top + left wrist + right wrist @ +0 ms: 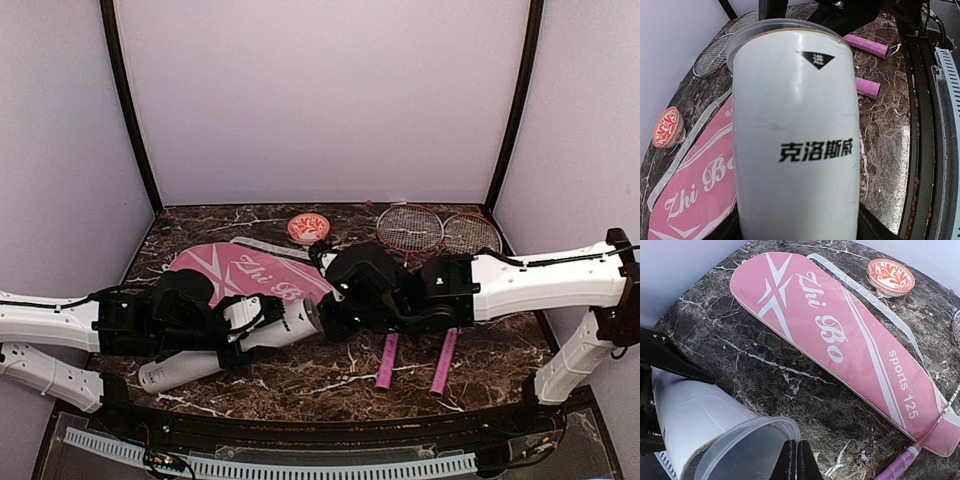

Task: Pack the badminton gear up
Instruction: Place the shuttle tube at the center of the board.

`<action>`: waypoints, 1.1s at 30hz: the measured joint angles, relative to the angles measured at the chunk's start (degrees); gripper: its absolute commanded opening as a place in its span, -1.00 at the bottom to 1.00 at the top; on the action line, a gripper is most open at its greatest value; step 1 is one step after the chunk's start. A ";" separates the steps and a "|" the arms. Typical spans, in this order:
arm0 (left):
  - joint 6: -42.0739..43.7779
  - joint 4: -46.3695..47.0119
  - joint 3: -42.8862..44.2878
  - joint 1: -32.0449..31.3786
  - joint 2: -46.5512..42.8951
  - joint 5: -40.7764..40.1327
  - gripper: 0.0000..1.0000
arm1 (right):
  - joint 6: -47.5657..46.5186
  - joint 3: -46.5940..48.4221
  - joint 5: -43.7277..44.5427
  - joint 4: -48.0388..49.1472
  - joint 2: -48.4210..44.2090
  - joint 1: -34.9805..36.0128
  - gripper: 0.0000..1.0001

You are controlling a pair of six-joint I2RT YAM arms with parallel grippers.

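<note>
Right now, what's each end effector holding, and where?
Left end effector grips the white tube around its middle. Right end effector is shut at its mouth, pinching the rim of the clear lid.

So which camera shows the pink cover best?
Right wrist: the cover lies nearly whole there, lettering readable. The top view has it partly hidden; the left wrist shows only part, behind the tube.

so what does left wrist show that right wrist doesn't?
Left wrist only: the black lettering on the white tube, and both pink handles (right wrist catches one). Right wrist only: a look into the tube's mouth, the shut right gripper beside it, and the "sports 125" end of the pink cover. Both: tube, cover, patterned bowl.
</note>
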 measured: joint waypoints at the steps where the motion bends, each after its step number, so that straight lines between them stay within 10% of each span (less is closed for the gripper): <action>1: 0.00 -0.09 0.00 0.07 0.00 0.00 0.31 | 0.02 0.24 0.04 -0.20 0.28 0.00 -1.00; 33: -0.42 -4.55 0.00 0.15 0.39 -0.35 0.30 | -4.70 2.56 -1.01 -1.73 4.76 0.85 -1.00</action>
